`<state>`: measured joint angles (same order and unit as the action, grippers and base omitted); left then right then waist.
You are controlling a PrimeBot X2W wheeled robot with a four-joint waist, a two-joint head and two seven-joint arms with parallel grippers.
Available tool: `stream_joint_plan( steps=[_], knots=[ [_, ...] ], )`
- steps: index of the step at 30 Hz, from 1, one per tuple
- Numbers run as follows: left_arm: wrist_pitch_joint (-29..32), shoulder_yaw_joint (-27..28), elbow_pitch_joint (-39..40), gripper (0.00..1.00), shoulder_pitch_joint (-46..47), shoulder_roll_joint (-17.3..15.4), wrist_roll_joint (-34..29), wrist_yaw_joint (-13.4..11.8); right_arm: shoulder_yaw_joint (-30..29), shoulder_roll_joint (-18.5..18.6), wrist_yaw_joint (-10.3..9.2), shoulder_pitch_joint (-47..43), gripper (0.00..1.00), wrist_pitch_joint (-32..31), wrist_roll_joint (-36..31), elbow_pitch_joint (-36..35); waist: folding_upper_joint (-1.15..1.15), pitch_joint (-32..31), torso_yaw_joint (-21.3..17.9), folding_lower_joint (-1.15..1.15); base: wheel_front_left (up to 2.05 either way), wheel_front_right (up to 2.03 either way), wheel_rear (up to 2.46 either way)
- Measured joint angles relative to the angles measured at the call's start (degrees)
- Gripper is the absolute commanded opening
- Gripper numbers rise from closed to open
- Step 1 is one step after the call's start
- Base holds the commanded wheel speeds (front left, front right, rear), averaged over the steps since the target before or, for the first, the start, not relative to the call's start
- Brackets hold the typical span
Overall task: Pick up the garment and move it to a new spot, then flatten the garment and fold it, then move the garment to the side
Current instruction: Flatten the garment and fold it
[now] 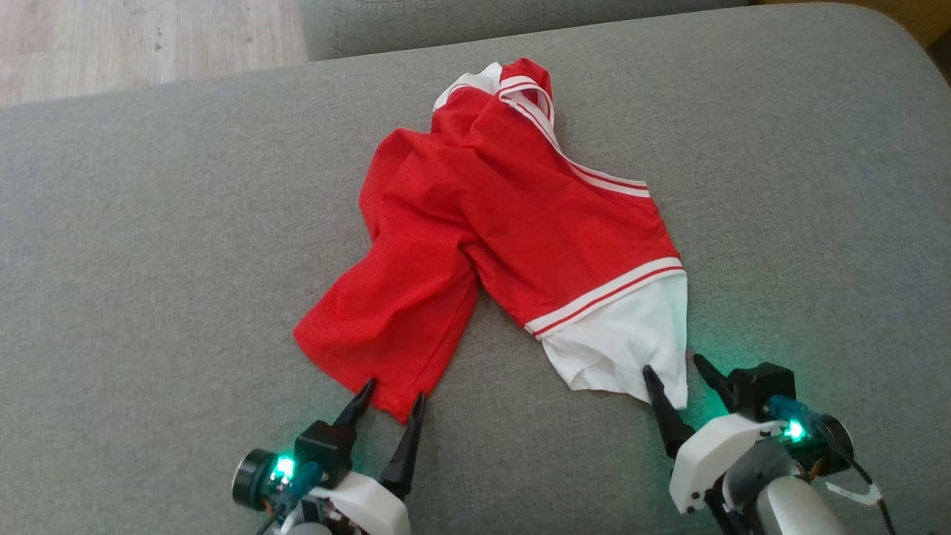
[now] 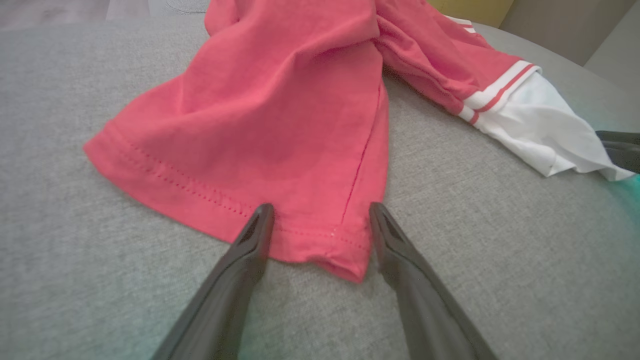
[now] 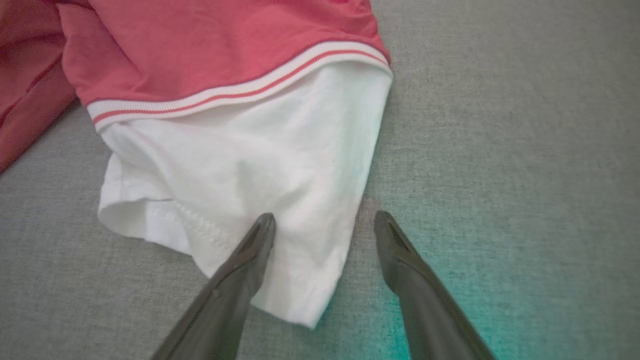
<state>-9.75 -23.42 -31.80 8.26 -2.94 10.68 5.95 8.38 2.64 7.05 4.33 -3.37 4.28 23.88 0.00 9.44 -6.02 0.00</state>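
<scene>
We judge pick-up in hand: the crumpled red-and-white jersey garment (image 1: pixel 505 223) lies mid grey fabric cushion (image 1: pixel 148 223). The left gripper (image 1: pixel 394 389) at its 7 o'clock and the right gripper (image 1: pixel 673 364) at 5 o'clock straddle its near edge, spread wide, empty. Next: close both.

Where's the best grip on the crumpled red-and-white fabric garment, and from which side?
On the red-and-white fabric garment, I'd take the two near corners: red stitched hem corner with the left pincer, white hem corner with the right pincer. Come from the robot's side, low along the grey fabric cushion: both corners lie flat at the edge, and the open pincers straddle them.
</scene>
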Motion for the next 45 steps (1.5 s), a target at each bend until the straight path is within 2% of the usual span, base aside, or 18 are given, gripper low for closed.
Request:
stream_joint_plan(
  steps=[5,7,8,9,10,11,17,20,23,27,28,33,36,40,43,45],
  knots=[
    [-0.49,-0.66,-1.08,1.0,0.35,-0.01,0.01,0.01,0.57,0.01,0.0,0.12,1.0,-0.7,0.8,0.32,0.0,0.04,0.12,0.0,0.0,0.0,0.0],
    [-0.49,-0.8,-1.55,0.82,0.71,-0.01,0.34,0.02,0.89,0.02,0.0,0.4,1.0,-1.18,2.34,0.66,0.0,0.03,0.13,0.0,0.0,0.0,0.0],
    [-0.51,-0.85,-2.18,0.67,0.95,-0.03,0.7,0.02,1.12,0.04,0.0,1.03,1.0,-2.08,2.77,1.21,0.0,-0.05,0.1,0.0,0.0,0.0,0.0],
    [-0.64,-0.99,-2.59,0.4,0.99,-0.04,0.96,0.03,1.32,0.05,0.0,1.38,0.44,-2.96,2.88,1.57,0.0,-0.11,0.09,0.0,0.0,0.0,0.0],
    [-0.67,-1.21,-3.12,0.08,1.07,-0.04,1.04,0.04,1.56,0.08,0.0,1.73,0.0,-3.54,3.33,1.87,0.0,-0.19,0.07,0.0,0.0,0.0,0.0],
    [-0.67,-1.49,-3.52,0.0,1.15,-0.04,1.05,0.11,1.67,0.09,0.0,2.15,0.0,-3.96,3.79,2.21,0.0,-0.28,0.05,0.0,0.0,0.0,0.0],
    [-0.91,-2.32,-4.19,0.0,1.74,-0.42,3.47,0.67,1.52,0.07,0.0,3.16,0.0,-4.71,5.75,2.11,0.0,-1.06,-0.16,0.0,0.0,0.0,0.0],
    [-0.53,-2.04,-0.15,0.0,0.59,-1.31,5.75,0.97,0.14,0.08,0.0,3.15,0.0,-4.72,7.95,-1.1,0.0,-1.88,-0.17,0.0,0.0,0.0,0.0],
    [1.26,-0.94,8.45,0.0,-1.44,-3.55,9.21,1.19,-1.52,0.07,0.0,3.15,0.0,-5.41,9.92,-6.88,0.0,-2.94,0.03,0.0,0.0,0.0,0.0],
    [6.44,1.72,25.07,0.0,-4.46,-7.75,15.18,1.19,-3.64,0.09,0.0,2.87,0.0,-8.38,16.79,-16.41,0.0,-4.46,0.58,0.0,0.0,0.0,0.0],
    [6.44,1.72,25.07,0.0,-4.46,-7.75,15.18,1.19,-3.64,0.09,0.0,2.87,0.0,-8.38,16.79,-16.41,0.0,-4.46,0.58,0.0,0.0,0.0,0.0],
    [15.25,6.6,47.6,0.0,-7.55,-13.04,21.65,1.07,-5.75,0.04,0.0,0.86,0.0,-15.28,29.99,-32.37,0.0,-6.43,1.27,-0.01,0.0,0.0,0.0],
    [20.91,9.46,59.36,0.0,-8.15,-15.64,26.29,0.43,-10.47,-0.01,0.0,1.25,0.0,-20.28,37.49,-42.53,0.0,-6.95,1.36,-0.01,0.0,0.0,0.0],
    [27.15,17.49,67.26,0.0,-7.34,-20.51,33.22,-1.67,-20.78,-0.02,0.0,6.72,0.0,-26.61,43.81,-49.79,0.0,-6.94,0.76,-0.01,0.0,0.0,0.0],
    [30.93,22.08,69.97,0.0,-4.67,-24.01,35.98,-2.76,-25.85,-0.01,0.0,14.96,0.0,-32.55,47.49,-50.93,0.0,-6.42,0.32,0.0,0.0,0.0,0.0],
    [33.23,23.62,71.57,0.0,-1.91,-25.13,38.69,-3.54,-28.07,-0.03,0.0,21.3,0.0,-36.18,49.09,-50.26,0.0,-5.72,0.08,0.0,0.0,0.0,0.0]
  ],
)
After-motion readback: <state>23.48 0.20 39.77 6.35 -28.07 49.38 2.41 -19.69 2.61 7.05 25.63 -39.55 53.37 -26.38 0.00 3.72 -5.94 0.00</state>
